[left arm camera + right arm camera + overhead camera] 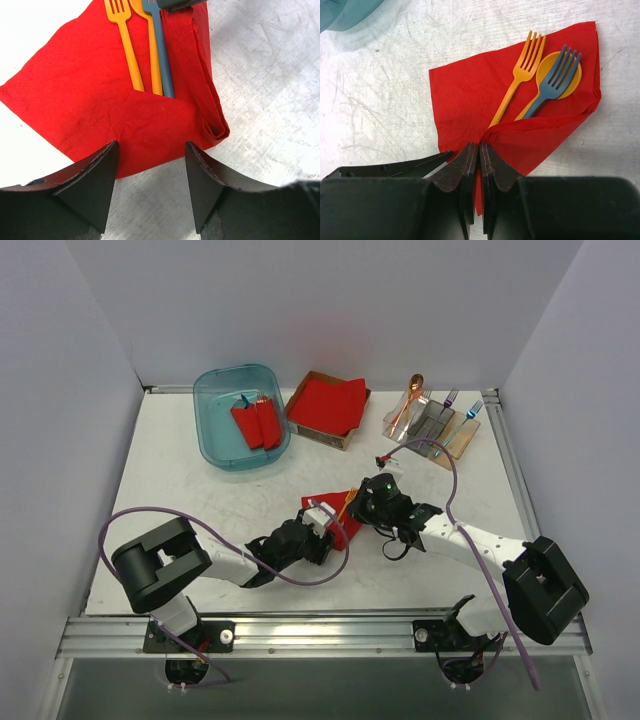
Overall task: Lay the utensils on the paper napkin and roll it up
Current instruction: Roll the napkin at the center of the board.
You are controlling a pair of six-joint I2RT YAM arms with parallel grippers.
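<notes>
The red paper napkin (85, 95) lies on the table with its near corner folded up over the utensils' handles. On it lie an orange fork (522, 75), a blue fork (555, 82) and an orange spoon (572, 80) under the blue fork. My right gripper (479, 146) is shut on the napkin's side flap, which is lifted over the handles. My left gripper (150, 147) stands open just at the folded near corner, with nothing between its fingers. From above, both grippers meet at the napkin (322, 499), left gripper (325, 525) and right gripper (368, 504).
A teal bin (215, 435) at the back left holds red rolled bundles (257, 422). Beside it stands a cardboard box with a red napkin stack (327, 405). At the back right is a utensil holder (435, 428) with more cutlery.
</notes>
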